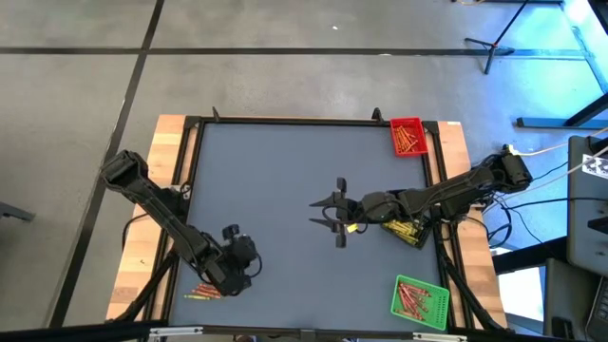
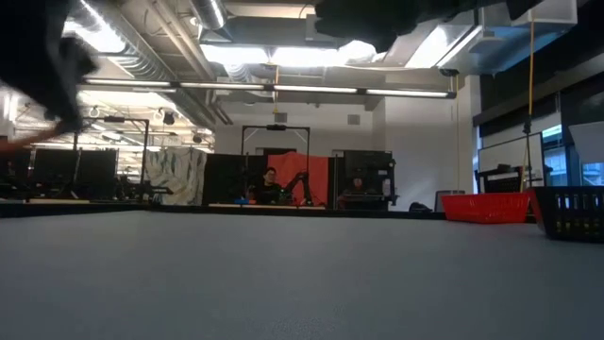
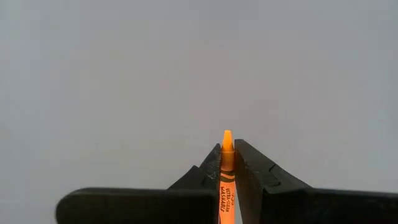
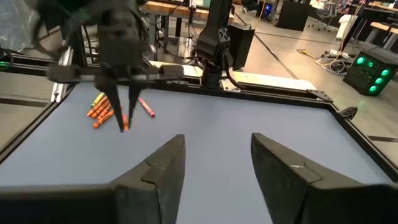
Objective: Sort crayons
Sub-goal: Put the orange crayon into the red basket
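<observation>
Left pincer is clamped on one orange crayon, whose tip pokes out between the two dark fingers; in the right wrist view the same pincer hangs tip-down above the counter with the crayon nipped at its end. From overhead it sits at about seven o'clock on the counter, right beside the loose pile of crayons lying at the near edge. That pile mixes orange, red and yellow sticks, too small and crowded to count.

Right pincer hovers near the middle of the counter, its fingers spread wide with nothing between them.

Three trays sit along the three o'clock side: a red tray at about one o'clock holding orange-red crayons, a black tray at three o'clock under the right arm with yellow crayons in it, and a green tray at about five o'clock holding red crayons.

The counter top is a plain blue-grey sheet in a black frame over pale wood, standing on a grey concrete floor. Beyond it, the low view shows a workshop with ceiling strip lights, an orange-red panel and two seated people far back.
</observation>
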Robot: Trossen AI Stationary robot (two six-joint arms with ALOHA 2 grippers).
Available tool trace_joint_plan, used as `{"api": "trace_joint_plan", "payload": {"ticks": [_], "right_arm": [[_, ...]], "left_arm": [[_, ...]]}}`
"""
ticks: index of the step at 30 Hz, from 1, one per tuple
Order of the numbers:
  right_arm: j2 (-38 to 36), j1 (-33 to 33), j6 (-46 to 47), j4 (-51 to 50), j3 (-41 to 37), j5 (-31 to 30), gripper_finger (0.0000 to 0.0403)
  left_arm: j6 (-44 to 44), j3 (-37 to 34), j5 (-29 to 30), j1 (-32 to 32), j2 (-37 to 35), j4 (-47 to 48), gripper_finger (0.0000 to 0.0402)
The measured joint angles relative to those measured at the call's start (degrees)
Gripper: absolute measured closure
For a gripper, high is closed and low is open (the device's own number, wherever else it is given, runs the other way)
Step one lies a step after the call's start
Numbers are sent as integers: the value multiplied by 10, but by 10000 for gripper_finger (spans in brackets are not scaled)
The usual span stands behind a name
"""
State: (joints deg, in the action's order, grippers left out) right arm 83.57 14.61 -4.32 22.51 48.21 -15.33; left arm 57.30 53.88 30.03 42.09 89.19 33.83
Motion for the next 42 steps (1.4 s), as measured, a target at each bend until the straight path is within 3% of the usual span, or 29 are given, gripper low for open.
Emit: {"api": "trace_joint_plan", "payload": {"ticks": [9, 13, 16, 24, 31, 36, 42], "right_arm": [[11, 0, -5, 7, 0, 0, 138], [11, 0, -5, 6, 0, 11, 124], [11, 0, -5, 6, 0, 23, 123], [11, 0, -3, 15, 0, 36, 123], [34, 0, 0, 22, -1, 40, 123], [45, 0, -1, 35, -1, 40, 123], [45, 0, 2, 37, -1, 40, 123]], "left_arm": [[-156, 42, 205, 4, -37, -16, 388], [-204, 42, 303, 6, -38, -31, 388], [-230, 43, 333, 1, -39, -46, 388], [-334, 43, 308, -29, -38, -64, 388], [-425, 2, 210, -92, -95, -108, 388], [-524, -85, 137, -123, -163, -288, 388], [-638, -198, 59, -144, -189, -583, 388]]}}
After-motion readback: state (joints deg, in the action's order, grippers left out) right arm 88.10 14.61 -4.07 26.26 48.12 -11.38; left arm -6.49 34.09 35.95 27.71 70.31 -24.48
